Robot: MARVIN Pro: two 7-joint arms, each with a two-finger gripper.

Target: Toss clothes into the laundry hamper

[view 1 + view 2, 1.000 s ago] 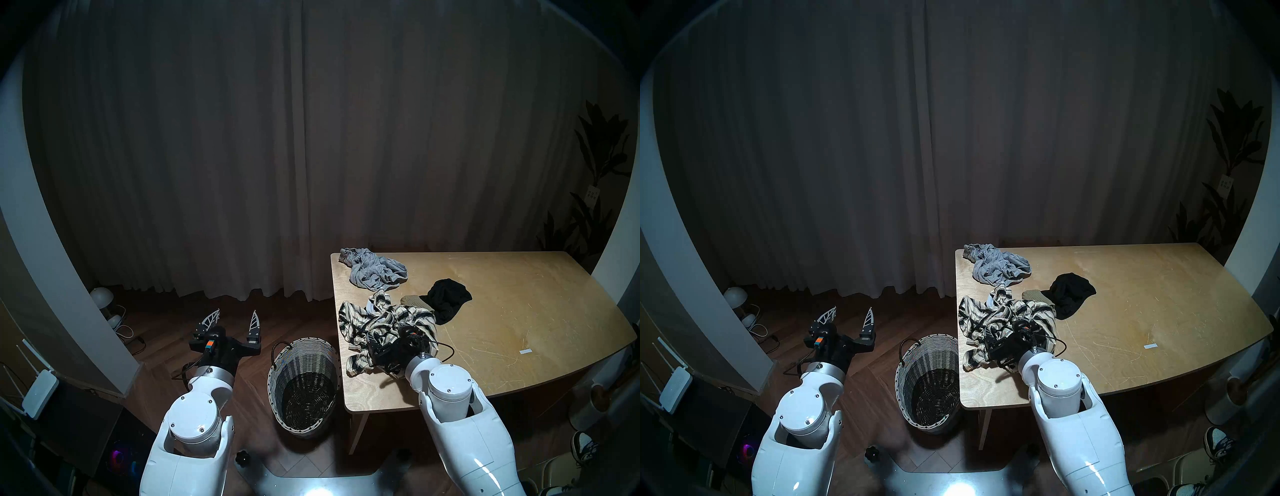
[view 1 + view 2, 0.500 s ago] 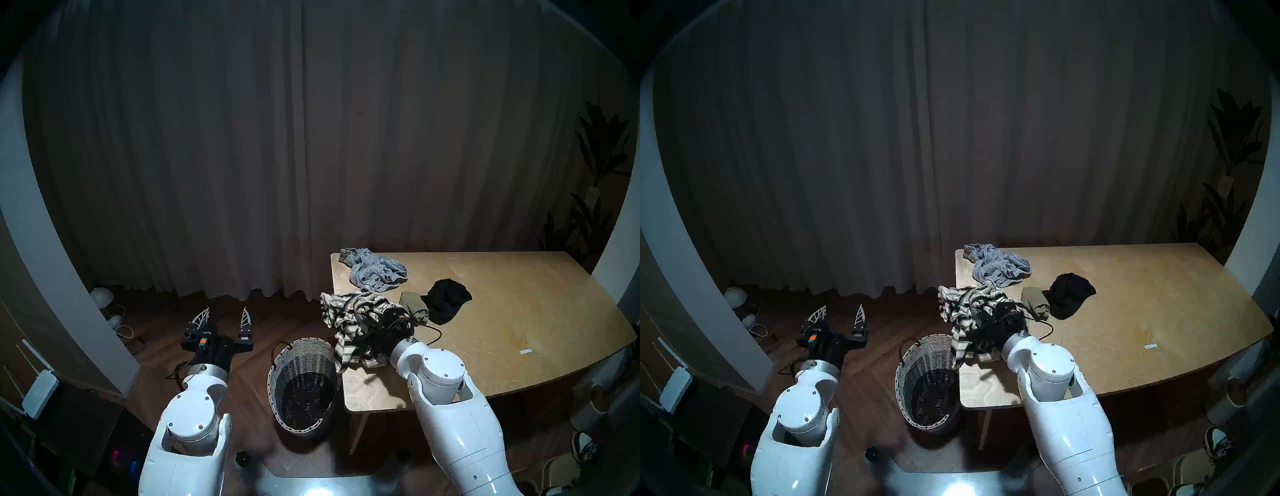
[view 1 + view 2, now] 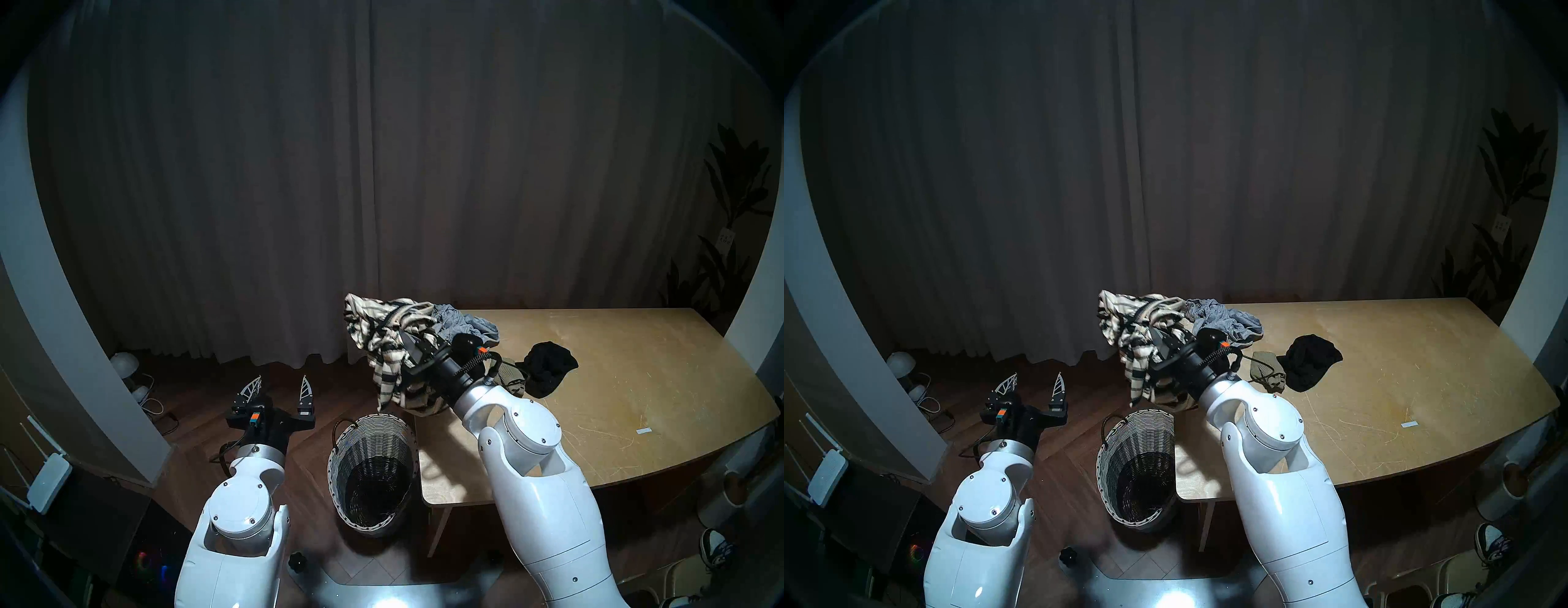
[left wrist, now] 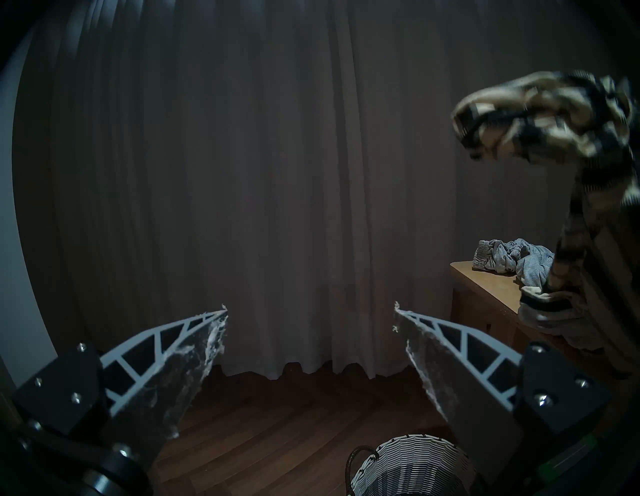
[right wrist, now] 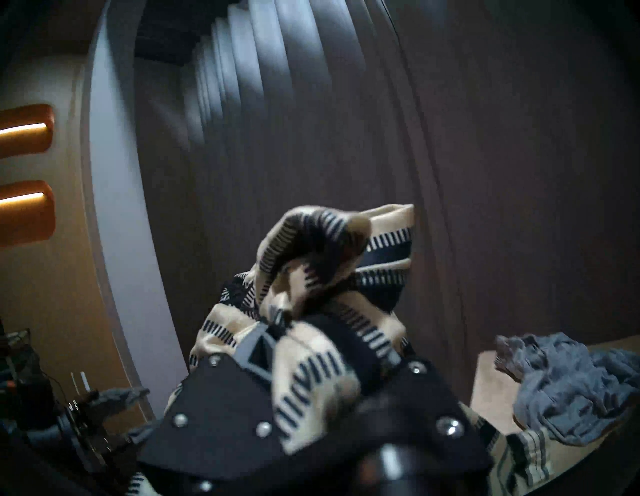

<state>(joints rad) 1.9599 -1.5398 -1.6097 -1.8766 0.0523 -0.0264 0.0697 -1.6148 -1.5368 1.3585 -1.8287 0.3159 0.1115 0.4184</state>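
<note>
**Striped garment is up; the hamper mouth lies below and toward you**

Your right fingers (image 3: pixel 409 339) are closed on the striped garment (image 3: pixel 384 339). In the right wrist view the cloth is bunched between them and spills over both sides. The bundle hangs in the air over the left edge of the counter (image 3: pixel 615 382), and its lowest folds reach down near the counter's near-left part; I cannot tell if they touch the wood.

The relation that matters: the laundry hamper (image 3: pixel 339 467) stands on the floor just beside the counter's left corner, and its open mouth is below the garment and nearer to the robot body. So the load must travel back toward you and a little left before you let go. The garment hangs long, top to bottom, so I judge the tail will enter first if the fingers come above the mouth.

The right arm is clearly the nearer one. The left fingers (image 3: pixel 282 388) stand wide open and empty, level, to the left of the hamper, well apart from the cloth.

Edges to mind: the counter's left edge touches or nearly touches the hamper rim, and a trailing fold could catch there. The dark loop handle (image 3: pixel 339 429) sits on the hamper's left side. Above the hamper the room is open.

The grey garment (image 3: pixel 475 329), the black garment (image 3: pixel 549 367) and the small olive knit (image 3: pixel 511 375) lie on the counter, not yet moved.
</note>
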